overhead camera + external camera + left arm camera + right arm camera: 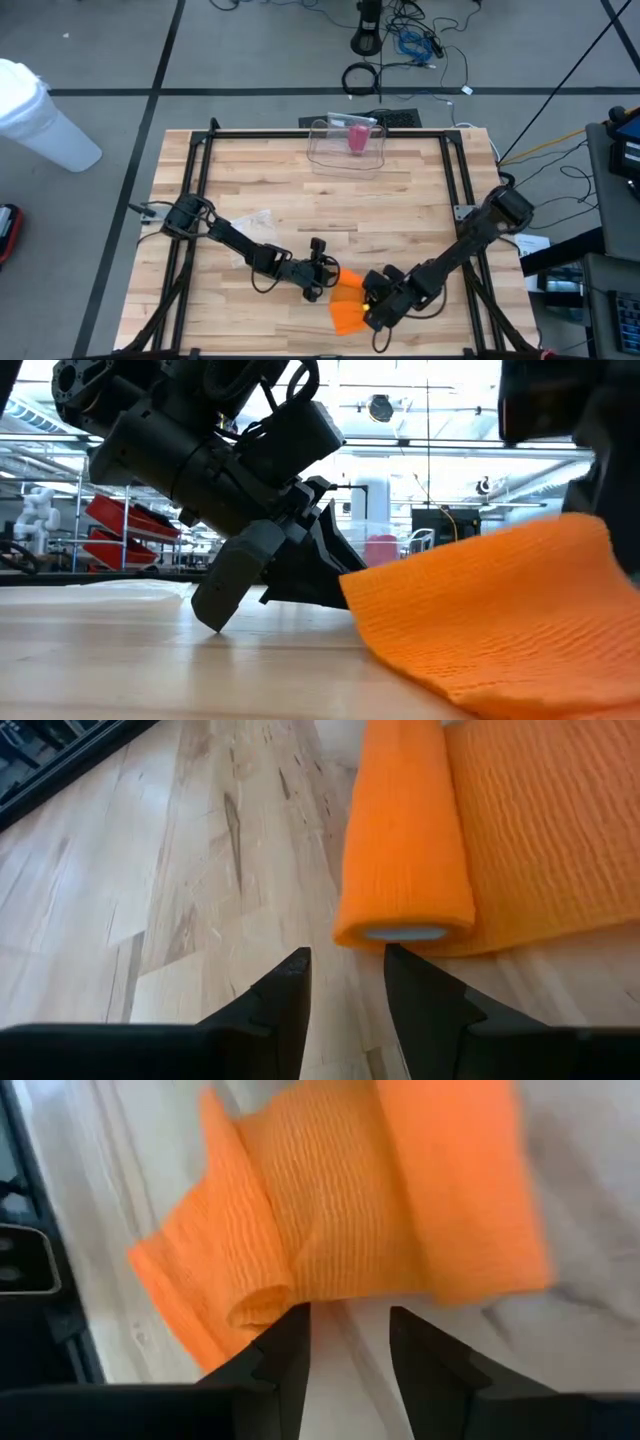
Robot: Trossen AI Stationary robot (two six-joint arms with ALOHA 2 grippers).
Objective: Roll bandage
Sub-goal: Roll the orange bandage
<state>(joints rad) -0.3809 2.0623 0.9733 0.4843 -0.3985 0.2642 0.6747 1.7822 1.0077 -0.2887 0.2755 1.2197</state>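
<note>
The orange bandage lies near the table's front edge, between my two grippers. One part is rolled around a white core; the rest is spread flat beside the roll. My left gripper is low over the wood, open, with the roll's end just ahead of its fingertips. My right gripper comes from the right, open, with bare table showing between its fingers. In the low view the bandage's right part rises off the table toward that gripper. My left gripper comes at the roll's core end slanting down from the table's left, along the roll; whether a fingertip touches it I cannot tell. My right gripper has one fingertip against a curled-over edge of the bandage. Nothing sits between its fingers. That edge stands raised off the table.
A clear plastic box with a pink thing in it stands at the table's far edge. A pale wrapper lies left of centre. Dark frame rails run along the table's sides.
</note>
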